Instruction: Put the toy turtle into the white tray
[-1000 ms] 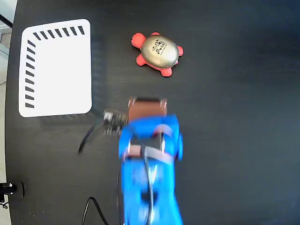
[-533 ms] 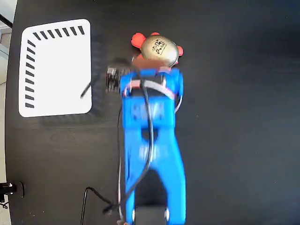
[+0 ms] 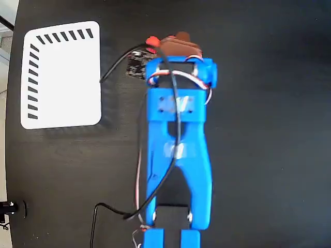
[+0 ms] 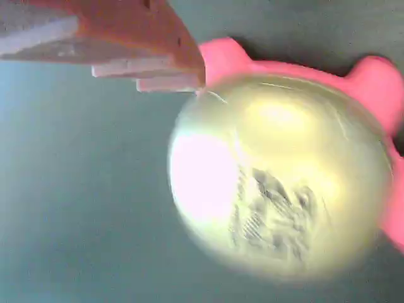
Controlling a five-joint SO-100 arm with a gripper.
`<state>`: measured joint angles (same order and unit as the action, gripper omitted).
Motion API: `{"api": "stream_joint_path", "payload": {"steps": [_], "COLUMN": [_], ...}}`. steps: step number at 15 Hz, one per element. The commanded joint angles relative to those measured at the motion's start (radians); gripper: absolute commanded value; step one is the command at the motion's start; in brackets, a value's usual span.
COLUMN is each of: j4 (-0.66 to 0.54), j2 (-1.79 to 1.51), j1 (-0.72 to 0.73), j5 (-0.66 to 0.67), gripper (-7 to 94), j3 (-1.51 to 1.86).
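Fixed view: blue arm point(image 3: 178, 155) is seen stretched up the middle of the black desk point(image 3: 269, 155) from the bottom edge. Brown gripper point(image 3: 178, 44) sits at the arm's top end, directly over the toy turtle point(image 3: 152, 41). Turtle mostly hidden under the gripper; only a bit of red is visible at upper left of the arm head, plus a sliver of red beside the brown part. Shell not visible here. Small dark module point(image 3: 136, 66) w/ a thin black cable is seen at the arm's left side, near the turtle. White tray point(image 3: 64, 77) lies flat at upper left of the desk, dark slanted slots along its top and left edges, nothing in it. Tray and turtle are apart, w/ bare desk between. More black cable point(image 3: 103, 212) is seen trailing at lower left by the arm base.

Wrist view: turtle's gold-grey domed shell point(image 4: 281, 177) fills about a third of the frame, centre to right, blurred, w/ a dark printed mark on it and a bright glare patch to the left. Red-pink body parts show at top centre and at the right edge. One orange-brown finger point(image 4: 126, 38) is seen at top left, its tip at the shell's upper left edge; contact can't be confirmed due to blur. Second finger not seen, so fingers' spread can't be told; nothing is seen clamped. Turtle rests on the dark desk, not in the tray.
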<state>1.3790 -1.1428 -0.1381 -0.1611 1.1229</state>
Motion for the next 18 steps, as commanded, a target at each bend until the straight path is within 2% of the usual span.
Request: {"api": "stream_joint_path", "payload": {"steps": [1, 5, 8, 10, 18], "j4": [0.064, 0.133, 0.153, 0.158, 0.055], "j2": [-0.008, 0.072, 0.167, 0.225, 0.348], "j1": [-0.006, 0.009, -0.012, -0.026, 0.009], "j5": [-0.037, -0.213, -0.213, -0.212, -0.227], "gripper": [62, 63, 63, 68, 68], "j3": [-0.100, -0.186, -0.298, -0.354, -0.368]}}
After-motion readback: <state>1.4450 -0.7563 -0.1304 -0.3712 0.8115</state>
